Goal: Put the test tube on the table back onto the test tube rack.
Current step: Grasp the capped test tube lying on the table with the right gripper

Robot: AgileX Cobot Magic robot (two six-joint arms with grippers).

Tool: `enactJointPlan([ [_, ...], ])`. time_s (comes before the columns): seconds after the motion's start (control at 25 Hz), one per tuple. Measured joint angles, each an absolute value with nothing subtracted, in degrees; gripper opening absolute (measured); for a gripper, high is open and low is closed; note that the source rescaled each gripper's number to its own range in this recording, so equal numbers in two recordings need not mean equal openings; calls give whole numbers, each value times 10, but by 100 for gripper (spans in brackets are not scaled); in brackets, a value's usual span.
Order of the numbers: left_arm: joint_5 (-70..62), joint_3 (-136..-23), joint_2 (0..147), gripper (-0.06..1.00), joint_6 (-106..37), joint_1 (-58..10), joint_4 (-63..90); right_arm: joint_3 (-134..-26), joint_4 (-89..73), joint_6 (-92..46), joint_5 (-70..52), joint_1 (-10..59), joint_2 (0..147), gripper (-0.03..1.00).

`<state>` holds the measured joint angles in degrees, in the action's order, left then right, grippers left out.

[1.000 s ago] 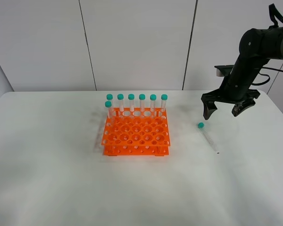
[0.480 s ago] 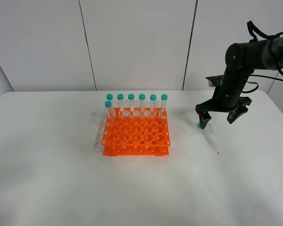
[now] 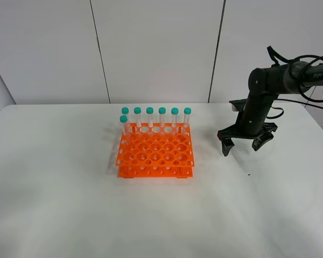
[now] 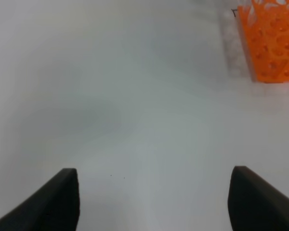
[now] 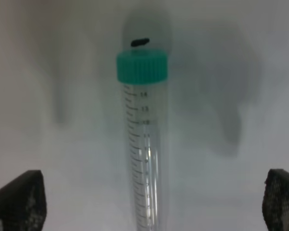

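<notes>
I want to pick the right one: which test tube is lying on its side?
The test tube flat on the table, below the open right pincer, right of the test tube rack. The seven others stand upright in the rack.

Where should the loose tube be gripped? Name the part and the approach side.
Grip the tube on its clear barrel just below the cap, coming straight down from above. It lies flat on the table, lengthwise between the fingers of the open right gripper, so they would likely close across its narrow width. The wider cap should resist slipping.
</notes>
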<state>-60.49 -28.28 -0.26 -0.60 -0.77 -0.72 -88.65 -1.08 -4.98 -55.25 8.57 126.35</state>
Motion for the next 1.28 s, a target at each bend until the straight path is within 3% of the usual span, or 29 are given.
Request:
enactJointPlan([
  [1.12, -605, -283, -3, 99, -6, -8, -7, -861, -16, -50, -561, 86, 1280, 99],
  [1.2, -605, -283, -3, 99, -6, -8, -7, -860, -12, -50, -561, 86, 1280, 92],
  [1.28, -605, -283, -3, 99, -6, -8, -7, -860, -10, -50, -559, 86, 1280, 77],
])
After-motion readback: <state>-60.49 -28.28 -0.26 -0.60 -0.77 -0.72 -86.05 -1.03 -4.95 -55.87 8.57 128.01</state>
